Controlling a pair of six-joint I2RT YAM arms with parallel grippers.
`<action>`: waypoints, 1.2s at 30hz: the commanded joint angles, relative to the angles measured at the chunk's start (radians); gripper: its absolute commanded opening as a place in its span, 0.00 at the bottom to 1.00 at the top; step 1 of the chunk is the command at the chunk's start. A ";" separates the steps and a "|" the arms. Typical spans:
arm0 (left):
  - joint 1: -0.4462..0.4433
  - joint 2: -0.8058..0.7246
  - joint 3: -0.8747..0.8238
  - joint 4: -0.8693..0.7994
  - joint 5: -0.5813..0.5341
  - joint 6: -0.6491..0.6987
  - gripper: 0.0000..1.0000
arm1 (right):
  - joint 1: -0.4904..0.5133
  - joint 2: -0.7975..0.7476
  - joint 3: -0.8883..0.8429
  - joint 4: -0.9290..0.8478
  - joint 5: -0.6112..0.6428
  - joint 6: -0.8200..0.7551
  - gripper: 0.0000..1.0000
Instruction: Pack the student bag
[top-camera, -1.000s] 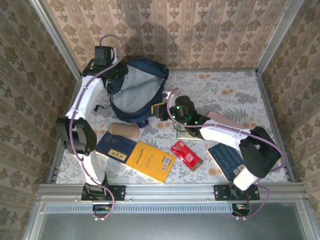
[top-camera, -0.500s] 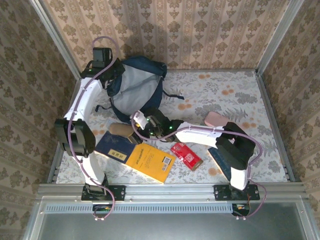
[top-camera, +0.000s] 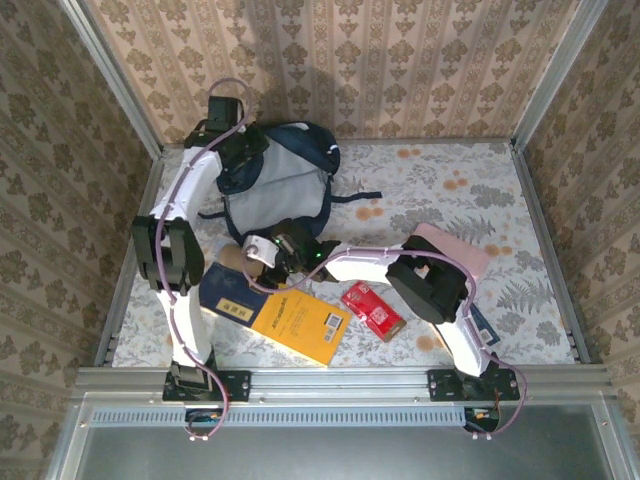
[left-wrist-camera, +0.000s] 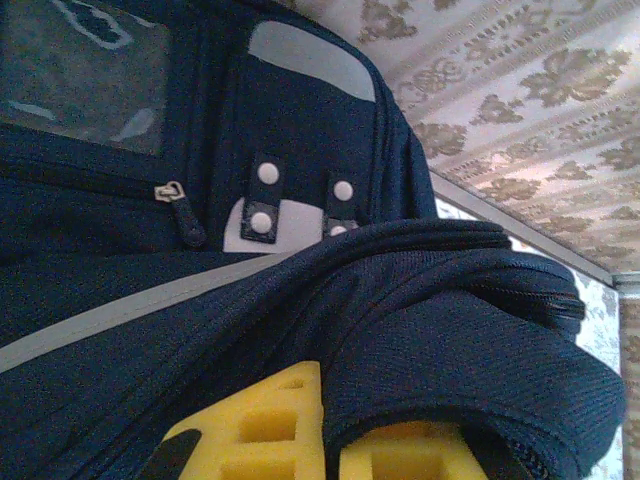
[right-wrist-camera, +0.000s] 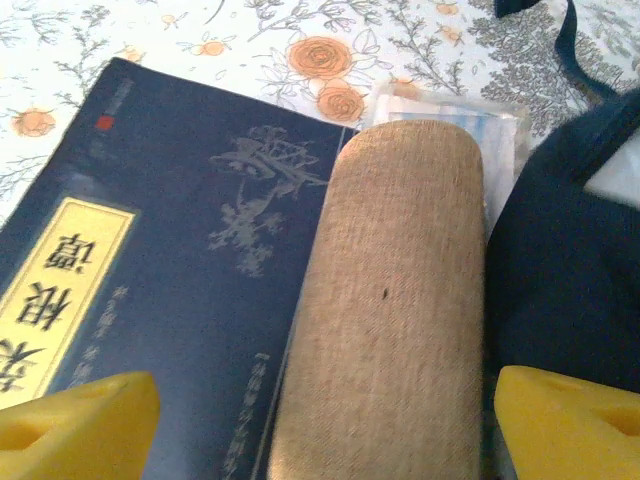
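Moved: your right arm has swung left since a second ago, from the bag's (top-camera: 275, 185) right side to the tan case (right-wrist-camera: 400, 300).
Right gripper (right-wrist-camera: 320, 420): jaws wide, one finger on each side of the case, which lies beside the blue book (right-wrist-camera: 170, 260).
Right arm: stretched low, leftward across the table.
Left gripper (left-wrist-camera: 335, 435): pinching a navy fold at the bag's top.
Left arm: reaching up to the far-left corner.
Bag: far left, by the back wall, pale lining showing.
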 joint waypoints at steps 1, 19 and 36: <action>-0.039 0.051 0.060 0.014 0.071 -0.042 0.00 | -0.017 0.052 0.096 -0.042 0.051 -0.051 0.89; -0.026 0.060 0.047 0.008 0.070 -0.058 0.00 | -0.023 0.195 0.383 -0.533 0.098 0.004 0.87; -0.018 0.073 0.034 0.032 0.101 -0.074 0.00 | 0.003 0.311 0.541 -0.709 0.073 0.026 0.85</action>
